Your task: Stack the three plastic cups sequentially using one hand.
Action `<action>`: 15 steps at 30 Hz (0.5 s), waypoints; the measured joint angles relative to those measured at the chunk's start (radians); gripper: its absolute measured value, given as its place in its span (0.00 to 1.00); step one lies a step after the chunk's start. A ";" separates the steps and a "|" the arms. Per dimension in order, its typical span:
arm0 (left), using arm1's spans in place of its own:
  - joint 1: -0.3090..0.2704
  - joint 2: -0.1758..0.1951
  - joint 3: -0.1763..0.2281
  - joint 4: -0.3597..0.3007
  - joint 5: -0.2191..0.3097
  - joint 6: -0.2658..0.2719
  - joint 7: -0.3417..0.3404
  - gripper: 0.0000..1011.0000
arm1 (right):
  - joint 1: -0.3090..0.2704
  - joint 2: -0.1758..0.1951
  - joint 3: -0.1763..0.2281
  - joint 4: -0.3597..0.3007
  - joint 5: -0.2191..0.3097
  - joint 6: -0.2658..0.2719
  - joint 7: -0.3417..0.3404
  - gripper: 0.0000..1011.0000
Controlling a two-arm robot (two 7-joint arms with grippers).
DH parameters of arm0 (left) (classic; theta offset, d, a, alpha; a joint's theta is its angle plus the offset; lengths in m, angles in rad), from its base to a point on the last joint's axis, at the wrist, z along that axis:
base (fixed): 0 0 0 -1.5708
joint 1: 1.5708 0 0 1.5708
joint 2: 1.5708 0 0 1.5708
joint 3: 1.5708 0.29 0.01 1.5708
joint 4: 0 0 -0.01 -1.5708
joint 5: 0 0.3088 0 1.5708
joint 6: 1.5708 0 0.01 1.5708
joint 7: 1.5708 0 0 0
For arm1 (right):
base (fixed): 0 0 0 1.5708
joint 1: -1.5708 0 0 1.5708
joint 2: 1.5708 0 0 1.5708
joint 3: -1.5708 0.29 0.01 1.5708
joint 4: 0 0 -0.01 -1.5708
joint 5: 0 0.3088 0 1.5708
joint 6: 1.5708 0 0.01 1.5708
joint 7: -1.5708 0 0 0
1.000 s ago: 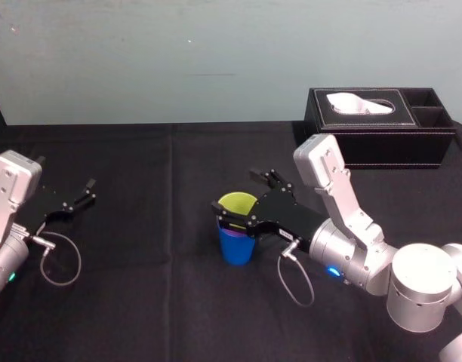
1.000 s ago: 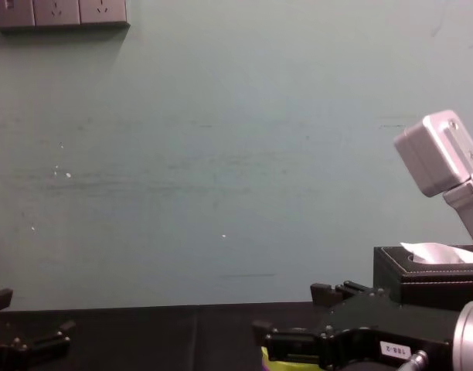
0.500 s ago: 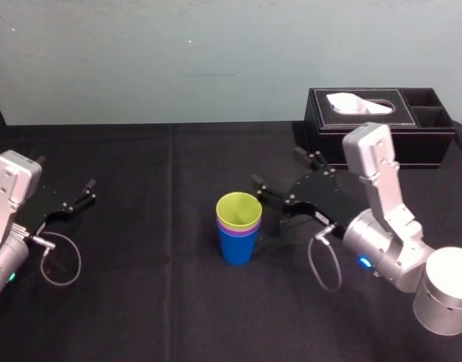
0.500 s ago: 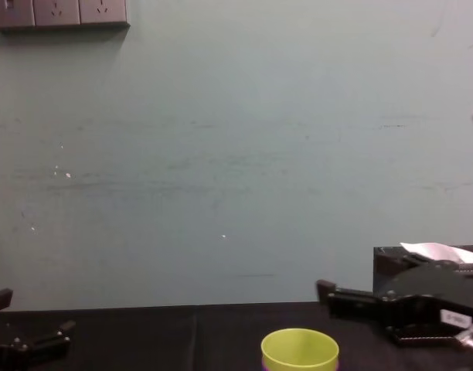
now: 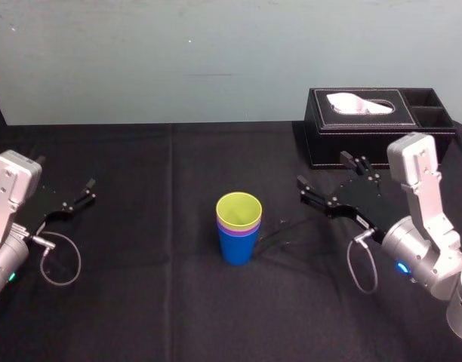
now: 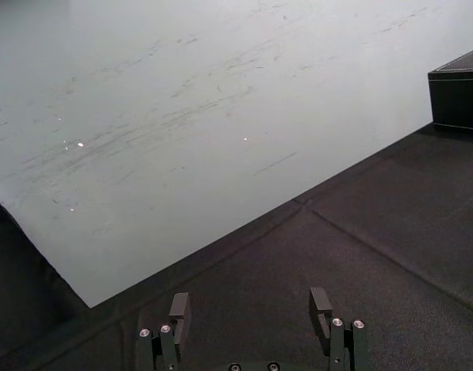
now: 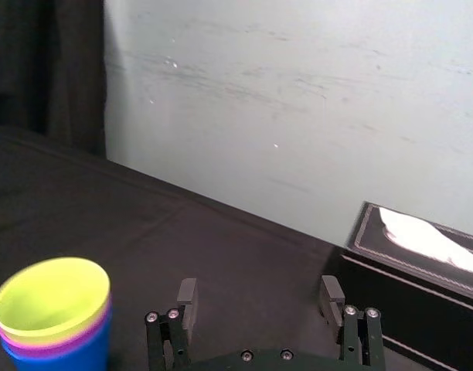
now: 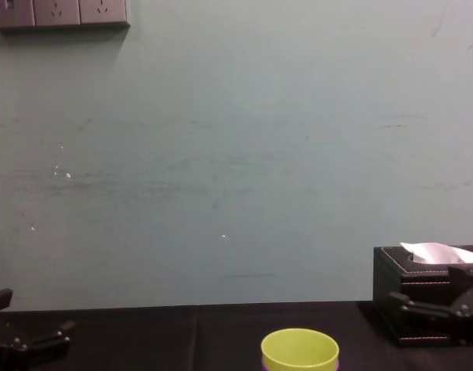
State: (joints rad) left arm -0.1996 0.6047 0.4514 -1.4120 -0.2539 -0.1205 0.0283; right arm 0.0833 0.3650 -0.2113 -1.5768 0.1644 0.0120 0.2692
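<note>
Stacking looks done: yellow-green cup (image 5: 239, 206) nested in purple cup (image 5: 238, 227), in blue cup (image 5: 237, 247), upright, well apart to left of R gripper (image 5: 321, 170), which is spread, empty. L gripper (image 6: 250, 309) parked far left, spread too. Next: prob. just retract R arm, no regrasp.

The head camera looks down, the chest camera low and level; both share the yellow-green cup (image 5: 239, 208).
</note>
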 joint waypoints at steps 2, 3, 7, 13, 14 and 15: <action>0.000 0.000 0.000 0.000 0.000 0.000 0.000 1.00 | -0.004 0.002 0.005 0.005 -0.002 -0.005 0.000 0.99; 0.000 0.000 0.000 0.000 0.000 0.000 0.000 1.00 | -0.009 0.004 0.011 0.012 -0.006 -0.010 0.001 0.99; 0.000 0.000 0.000 0.000 0.000 0.000 0.000 1.00 | -0.019 0.010 0.022 0.032 -0.012 -0.019 0.008 0.99; 0.000 0.000 0.000 0.000 0.000 0.000 0.000 1.00 | -0.024 0.012 0.025 0.045 -0.015 -0.024 0.014 0.99; 0.000 0.000 0.000 0.000 0.000 0.000 0.000 1.00 | -0.024 0.012 0.025 0.045 -0.015 -0.024 0.014 0.99; 0.000 0.000 0.000 0.000 0.000 0.000 0.000 1.00 | -0.024 0.012 0.025 0.044 -0.015 -0.024 0.014 0.99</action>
State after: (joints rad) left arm -0.1995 0.6046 0.4514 -1.4120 -0.2539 -0.1205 0.0283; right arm 0.0598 0.3774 -0.1861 -1.5327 0.1494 -0.0118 0.2830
